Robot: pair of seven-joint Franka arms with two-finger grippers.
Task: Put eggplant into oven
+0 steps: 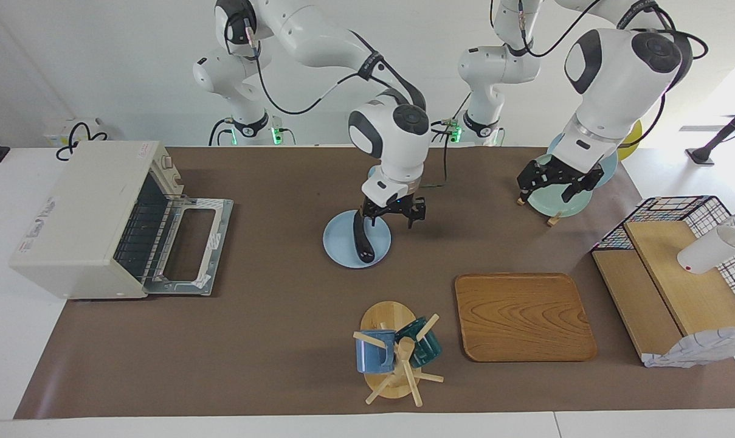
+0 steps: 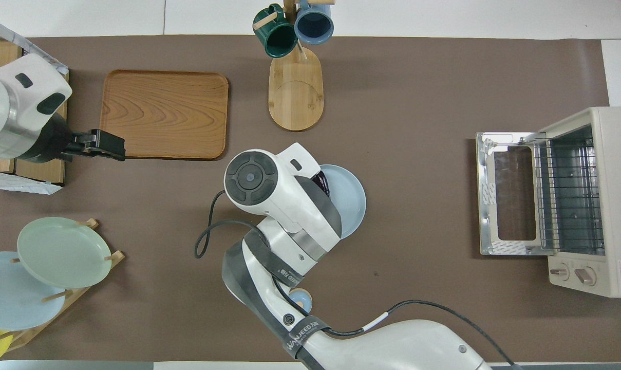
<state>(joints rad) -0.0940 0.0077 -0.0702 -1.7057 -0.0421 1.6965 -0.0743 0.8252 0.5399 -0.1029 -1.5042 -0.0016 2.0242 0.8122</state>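
The dark purple eggplant (image 1: 362, 242) lies on a light blue plate (image 1: 343, 243) in the middle of the table. My right gripper (image 1: 389, 216) hangs open just over the plate's edge nearer the robots. One fingertip (image 1: 362, 214) stands at the eggplant's nearer end; whether they touch I cannot tell. In the overhead view the right arm covers all but a sliver of the eggplant (image 2: 322, 181) on the plate (image 2: 350, 198). The cream oven (image 1: 81, 213) (image 2: 598, 149) stands at the right arm's end, its door (image 1: 192, 244) (image 2: 505, 200) dropped open. My left gripper (image 1: 548, 193) (image 2: 109, 146) waits open high above the table.
A wooden tray (image 1: 524, 316) and a mug tree (image 1: 396, 356) with a blue and a green mug stand farther from the robots. A plate rack (image 1: 552, 218) with plates and a wire basket (image 1: 677, 210) with wooden boards and a white cup (image 1: 710, 249) sit at the left arm's end.
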